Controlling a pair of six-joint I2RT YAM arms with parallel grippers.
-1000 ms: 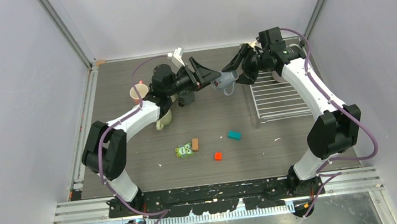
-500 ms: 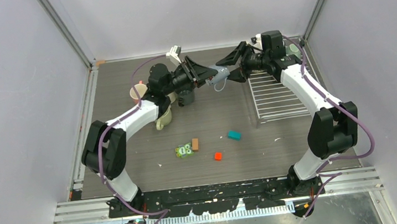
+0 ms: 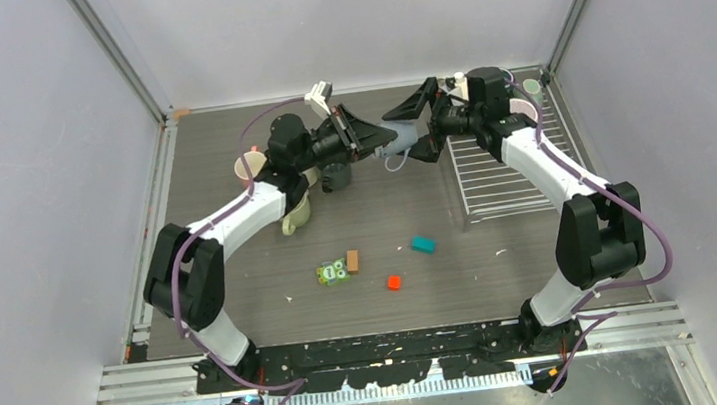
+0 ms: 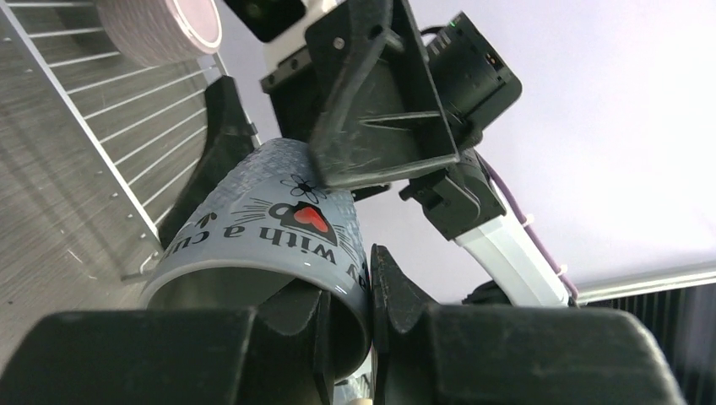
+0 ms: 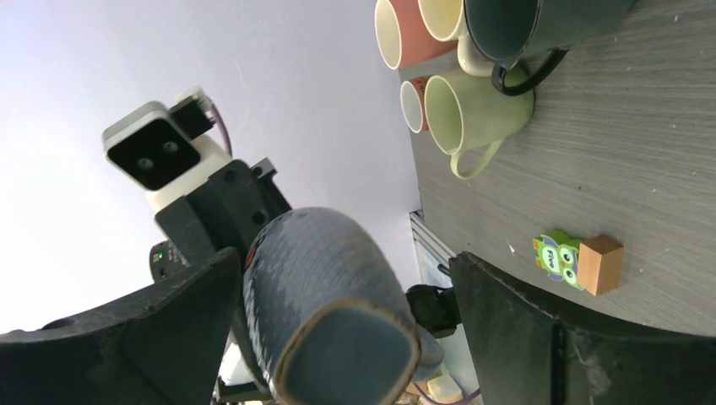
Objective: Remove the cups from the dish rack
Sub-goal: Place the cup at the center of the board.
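left hand (image 4: 348,297) pinches the grey mug (image 4: 253,221) rim, lettering partly hidden; right hand (image 5: 346,314) gapes wide around it.

The blue-grey mug (image 4: 253,221) bears black script, a black flower and a red heart. At ten o'clock: pink mug (image 5: 415,44), pale green mug (image 5: 477,110), dark teal mug (image 5: 540,25). At six: teal block (image 3: 423,244), orange block (image 3: 394,282).

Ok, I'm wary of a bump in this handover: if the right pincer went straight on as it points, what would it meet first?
Probably the grey mug, lying between the right pincer's open fingers, base toward it; the left pincer, gripping its rim, comes right behind.
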